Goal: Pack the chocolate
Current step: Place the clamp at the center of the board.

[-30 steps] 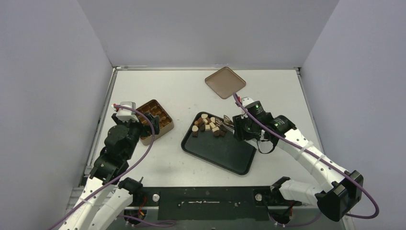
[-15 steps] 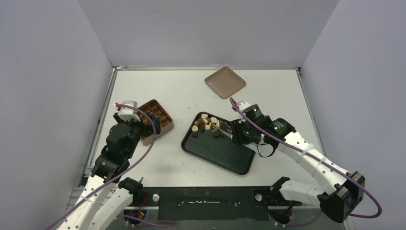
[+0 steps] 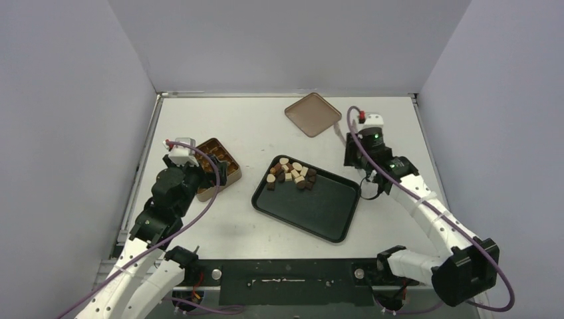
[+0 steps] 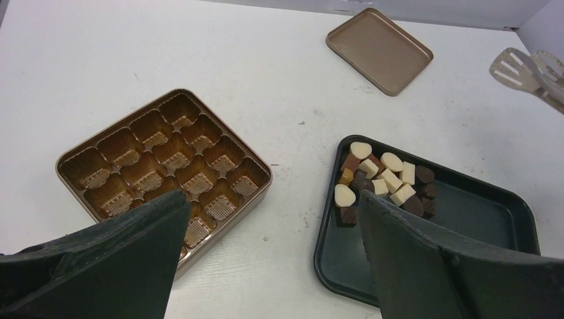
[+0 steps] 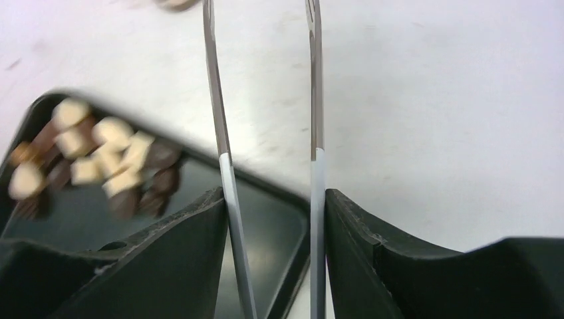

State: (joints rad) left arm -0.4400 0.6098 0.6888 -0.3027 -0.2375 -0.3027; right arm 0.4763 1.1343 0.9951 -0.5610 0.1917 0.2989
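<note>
Right gripper (image 5: 274,196) clamps metal tongs (image 5: 313,100) — left gripper (image 4: 273,206) gapes wide by the tin (image 4: 143,159); chocolate (image 4: 386,179) heaped in tray (image 4: 479,219).

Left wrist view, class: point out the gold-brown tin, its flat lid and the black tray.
gold-brown tin (image 4: 174,161), left wrist view, an empty middle compartment
flat lid (image 4: 379,50), left wrist view, its centre
black tray (image 4: 479,212), left wrist view, bare floor

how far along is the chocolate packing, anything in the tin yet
Done: the lid is off and lies well apart from the tin.
In hand: the right gripper holds tongs, their tips empty and off the tray; the left gripper hangs open above the tin.
Left: nearly everything. Every tin compartment that shows is empty, and the chocolates all sit piled at one end of the tray.
</note>
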